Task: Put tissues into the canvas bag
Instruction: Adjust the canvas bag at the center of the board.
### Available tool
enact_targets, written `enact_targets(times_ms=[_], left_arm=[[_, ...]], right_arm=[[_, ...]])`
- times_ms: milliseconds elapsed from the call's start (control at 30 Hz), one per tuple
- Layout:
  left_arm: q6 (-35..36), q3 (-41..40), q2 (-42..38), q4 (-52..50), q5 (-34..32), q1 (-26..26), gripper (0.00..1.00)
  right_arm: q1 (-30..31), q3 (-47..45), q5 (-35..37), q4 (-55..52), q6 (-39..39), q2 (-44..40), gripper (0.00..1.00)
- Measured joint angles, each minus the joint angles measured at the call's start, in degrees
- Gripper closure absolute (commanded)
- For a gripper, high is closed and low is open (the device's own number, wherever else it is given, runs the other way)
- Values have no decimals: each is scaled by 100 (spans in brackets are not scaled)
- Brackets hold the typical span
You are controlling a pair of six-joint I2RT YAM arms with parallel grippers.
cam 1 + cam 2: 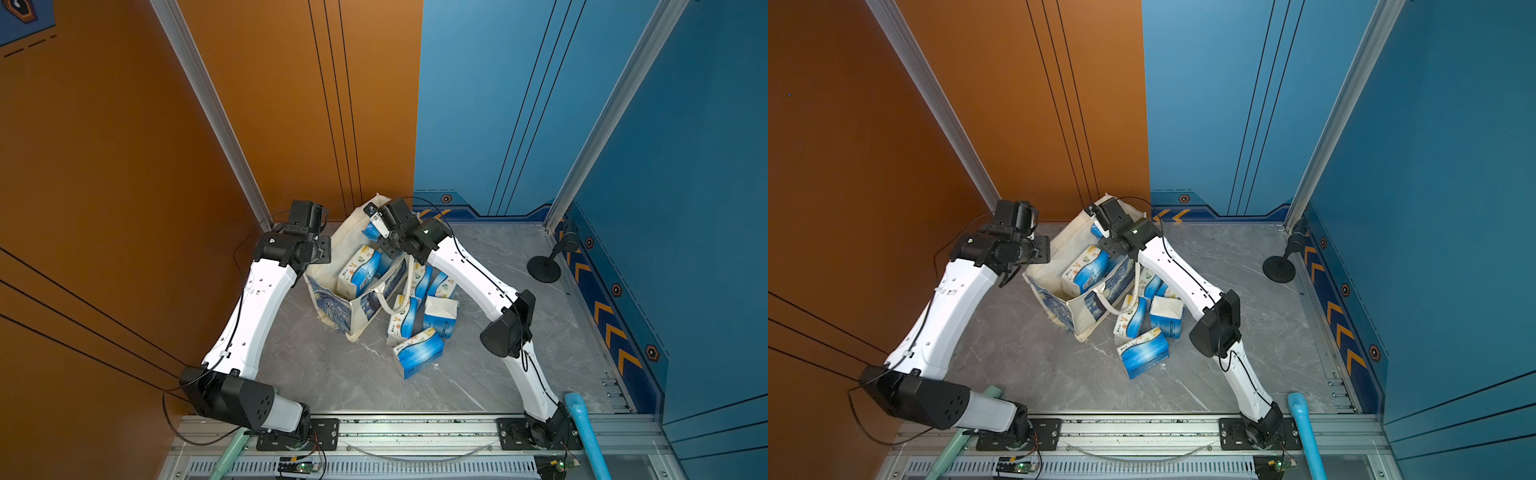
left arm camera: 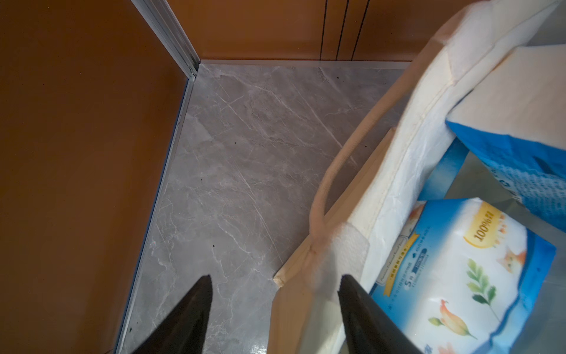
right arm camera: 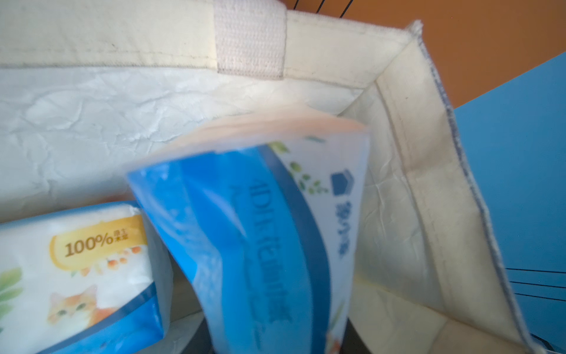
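Observation:
The canvas bag [image 1: 332,305] [image 1: 1059,305] stands open at the back of the table, cream inside with a swirling blue print outside. One pack of tissues [image 1: 359,270] [image 2: 459,275] [image 3: 76,269] lies inside it. My right gripper [image 1: 376,232] [image 3: 278,340] is shut on another blue and white pack [image 3: 260,214] [image 1: 1097,230], holding it inside the bag's far end. My left gripper [image 2: 275,277] [image 1: 322,251] is open at the bag's left rim [image 2: 398,171], with the blurred cream edge and handle [image 2: 333,171] between its spread jaws. Several packs [image 1: 417,351] [image 1: 1144,351] lie on the table right of the bag.
The orange wall [image 2: 76,153] stands close to my left gripper, and a strip of grey marble table [image 2: 245,153] lies between wall and bag. A black round-based stand [image 1: 544,266] is at the back right. A blue tube [image 1: 582,428] leans at the front right rail.

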Motion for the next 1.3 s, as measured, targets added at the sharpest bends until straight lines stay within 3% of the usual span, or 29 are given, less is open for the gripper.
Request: enact_targets(times_ms=[167, 233, 300, 367, 433, 467, 767, 1133, 1300], left_arm=[[2, 122, 249, -4, 533, 133, 29], [31, 188, 328, 0, 758, 162, 34], [59, 243, 389, 0, 944, 184, 48], [81, 299, 463, 4, 1130, 219, 70], [125, 332, 566, 15, 1327, 289, 98], [111, 332, 608, 20, 1421, 323, 100], [144, 341, 632, 17, 1644, 380, 100], [151, 522, -216, -11, 1438, 258, 100], [149, 509, -243, 11, 1443, 258, 100]], right_arm=[[0, 9, 0, -37, -2, 0, 64], [0, 22, 0, -55, -17, 0, 64], [0, 33, 0, -76, -24, 0, 64], [0, 42, 0, -94, -24, 0, 64], [-2, 42, 0, -96, -26, 0, 63], [-4, 42, -2, -98, -28, 0, 63], [-44, 70, 0, -114, -39, 2, 63], [-74, 146, 15, -192, -39, 149, 62], [-57, 254, -4, -214, -39, 348, 62]])
